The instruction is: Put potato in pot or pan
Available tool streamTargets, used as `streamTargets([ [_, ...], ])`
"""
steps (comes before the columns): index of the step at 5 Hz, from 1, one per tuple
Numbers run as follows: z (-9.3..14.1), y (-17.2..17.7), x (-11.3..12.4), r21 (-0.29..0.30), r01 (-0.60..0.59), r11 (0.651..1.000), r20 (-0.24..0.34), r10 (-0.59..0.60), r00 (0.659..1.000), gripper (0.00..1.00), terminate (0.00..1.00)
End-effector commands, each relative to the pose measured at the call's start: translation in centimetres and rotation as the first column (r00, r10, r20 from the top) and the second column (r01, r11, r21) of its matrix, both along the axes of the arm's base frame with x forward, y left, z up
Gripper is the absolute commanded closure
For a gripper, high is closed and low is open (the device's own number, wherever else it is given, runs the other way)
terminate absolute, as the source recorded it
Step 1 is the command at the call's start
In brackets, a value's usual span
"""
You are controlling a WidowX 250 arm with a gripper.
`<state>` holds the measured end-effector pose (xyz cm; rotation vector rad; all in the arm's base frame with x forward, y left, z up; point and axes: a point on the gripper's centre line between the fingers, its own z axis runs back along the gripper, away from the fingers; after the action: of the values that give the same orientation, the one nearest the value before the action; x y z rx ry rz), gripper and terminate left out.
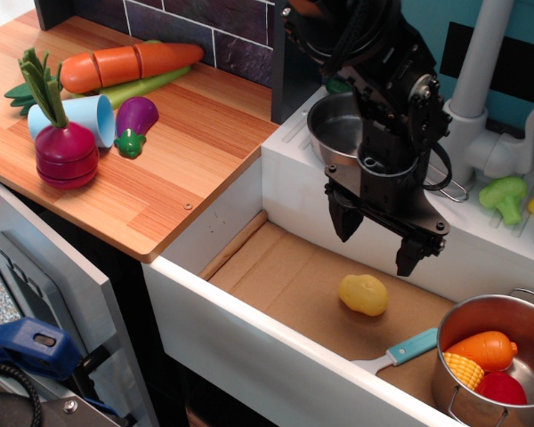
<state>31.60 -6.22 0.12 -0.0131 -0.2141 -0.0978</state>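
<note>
The pale yellow potato (363,294) lies on the brown cardboard floor of the white sink (249,311), near its middle. My gripper (376,238) hangs open and empty just above and slightly behind the potato, with its black fingers (344,220) pointing down and apart. The small shiny steel pan (332,124) sits on the ledge behind the sink. The arm hides part of it, and its thin wire handle (451,182) shows to the right of the arm.
A taller steel pot (481,316) at front right holds an orange vegetable (486,348), corn (463,369) and a red piece. A teal-handled utensil (400,350) lies beside it. Faucet (479,71) and broccoli (504,197) are at back right. The wooden counter (160,169) on the left holds a carrot (129,64), beet (66,153) and eggplant (134,123).
</note>
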Motion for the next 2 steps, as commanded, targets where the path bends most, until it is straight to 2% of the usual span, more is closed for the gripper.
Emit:
streamTargets([
  [1, 0.0, 0.0, 0.0, 0.000, 0.000, 1.000, 0.000, 0.000, 1.000, 0.00, 0.00],
  [2, -1.5, 0.0, 0.3, -0.033, 0.002, 0.999, 0.021, -0.001, 1.000, 0.00, 0.00],
])
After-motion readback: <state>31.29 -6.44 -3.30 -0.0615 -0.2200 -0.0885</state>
